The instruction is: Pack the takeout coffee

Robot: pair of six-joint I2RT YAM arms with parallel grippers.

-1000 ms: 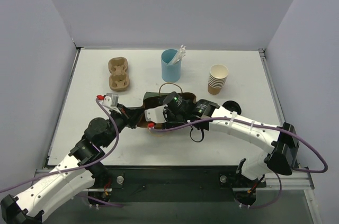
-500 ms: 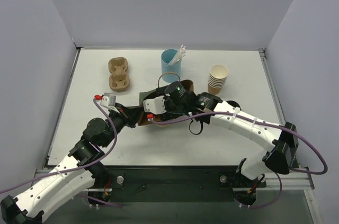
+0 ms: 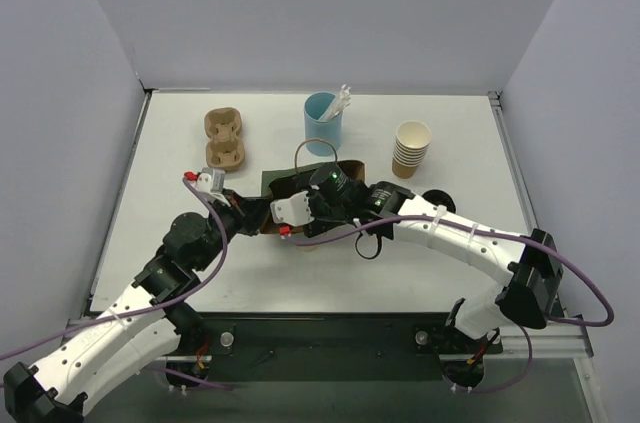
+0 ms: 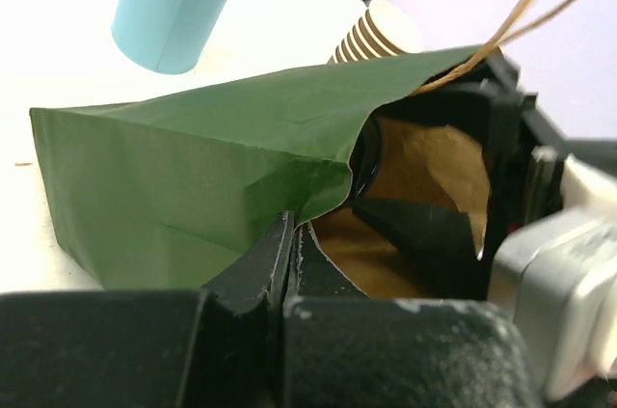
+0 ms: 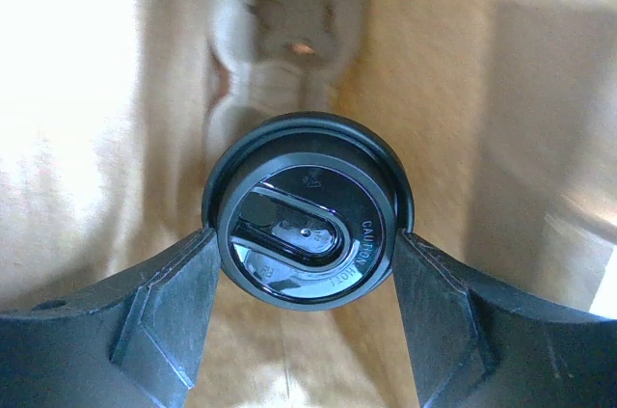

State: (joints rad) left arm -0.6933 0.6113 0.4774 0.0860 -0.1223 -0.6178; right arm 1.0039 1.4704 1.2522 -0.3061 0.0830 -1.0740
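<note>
**Coffee inside bag, both grippers engaged**

Top view: the dark green paper bag (image 3: 283, 181) lay on the white table (image 3: 160, 243) near its centre. The left gripper (image 3: 252, 215) met the bag's edge at 8 o'clock. The right arm (image 3: 450, 233) reached to the bag from 4 o'clock, its fingers hidden. Around the bag were a light-blue cup with white sticks (image 3: 322, 123) at 12, a stack of cream paper cups (image 3: 411, 150) at 2, and a brown pulp cup carrier (image 3: 224, 138) at 10.

Left wrist: the fingers were clenched on the bag's green edge. The mouth was open, showing brown lining.

Right wrist: the right gripper (image 5: 307, 244) grasped the takeout coffee (image 5: 307, 210), with pads pressed at 9 and 3 o'clock of its round black plastic lid. Brown lining surrounded it, and the cup body was hidden beneath the lid.
</note>
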